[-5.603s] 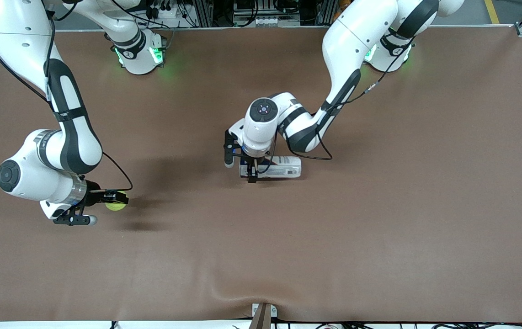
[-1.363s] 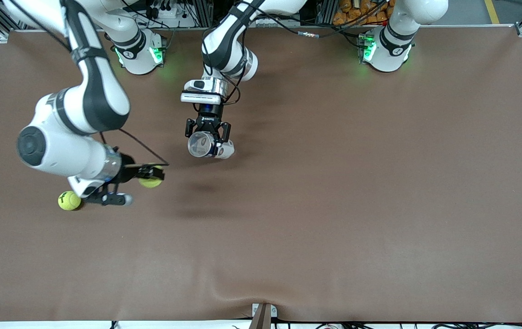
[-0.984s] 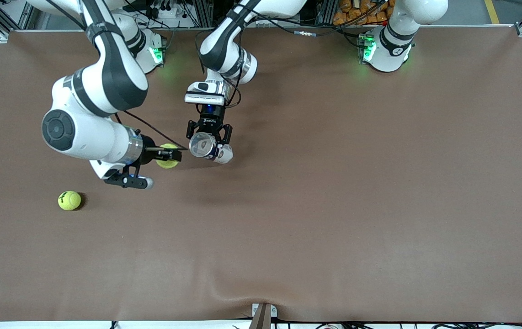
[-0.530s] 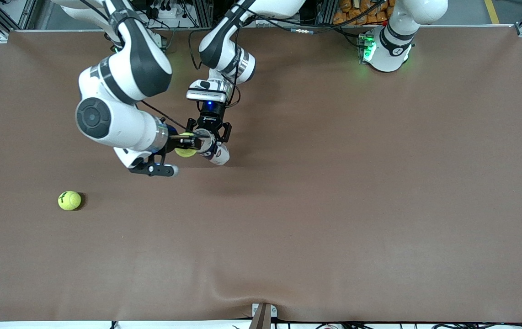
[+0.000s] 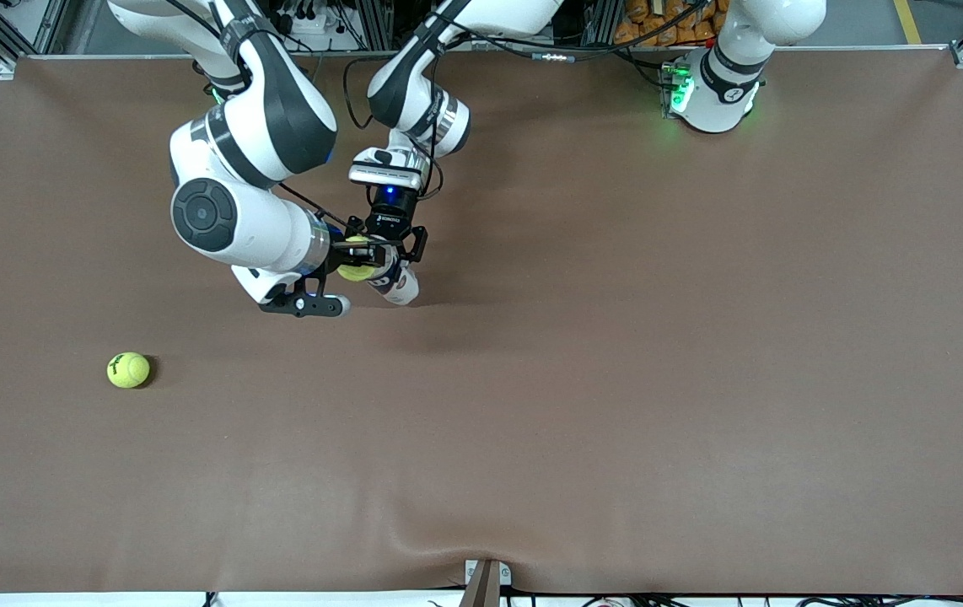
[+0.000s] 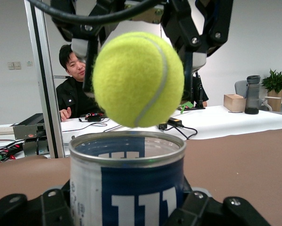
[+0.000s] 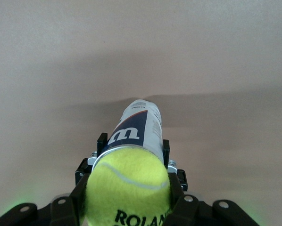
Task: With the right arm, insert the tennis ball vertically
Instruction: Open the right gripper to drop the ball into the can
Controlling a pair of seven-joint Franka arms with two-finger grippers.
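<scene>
My right gripper [image 5: 361, 258] is shut on a yellow-green tennis ball [image 5: 354, 269] and holds it right over the open mouth of a blue and white ball can [image 5: 398, 287]. My left gripper [image 5: 386, 250] is shut on that can and holds it upright above the table. In the left wrist view the ball [image 6: 138, 79] hangs just above the can's metal rim [image 6: 127, 141], apart from it, with the right gripper's fingers [image 6: 188, 37] round it. In the right wrist view the ball [image 7: 127, 190] covers the can's mouth and the can's body [image 7: 134, 132] shows below it.
A second tennis ball [image 5: 128, 370] lies on the brown table mat [image 5: 616, 379], toward the right arm's end and nearer the front camera. A metal clamp [image 5: 486, 577] sits at the mat's near edge.
My right gripper has carried the ball from the right arm's end of the table over to the can's mouth. My left gripper has lifted the can off the table and turned it upright.
</scene>
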